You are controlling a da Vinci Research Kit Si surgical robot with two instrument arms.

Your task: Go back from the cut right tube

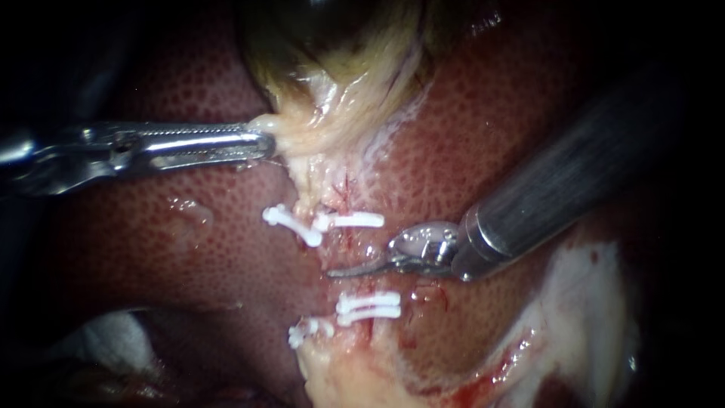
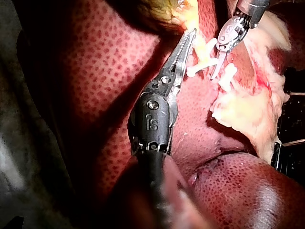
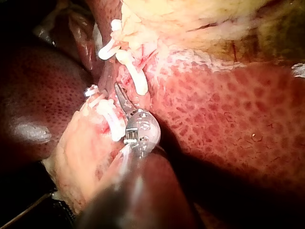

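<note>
Steel jaws of the right instrument (image 1: 340,270) lie together, thin and curved, and hold nothing. In the endoscope view their tip points across the gap between the upper and lower clips, and its dark shaft runs off to the upper right. The right tube (image 1: 348,240) sits just at this tip as a streaked, reddish strand. Above the jaws it carries one white clip (image 1: 355,221) and below them a pair of white clips (image 1: 368,305). Whether the tube's two ends are fully parted under the tip I cannot tell. The right wrist view shows the shut tip resting between these same clips, beside pale tissue. A further clip (image 1: 291,224) lies just to the left of the single one, and another small clip (image 1: 306,331) lies left of the pair, with bare liver between those two. The left instrument (image 1: 264,142) comes in from the left, well above the clips. Its long, ridged jaws are clamped on the pale neck tissue (image 1: 302,132) of the gallbladder (image 1: 332,45), which hangs yellow-green at the top. The left wrist view shows the same grip, with the right instrument's tip just beyond it among the clips. Mottled red liver (image 1: 151,227) surrounds everything, and a pale fatty flap (image 1: 581,302) lies under the right shaft.
</note>
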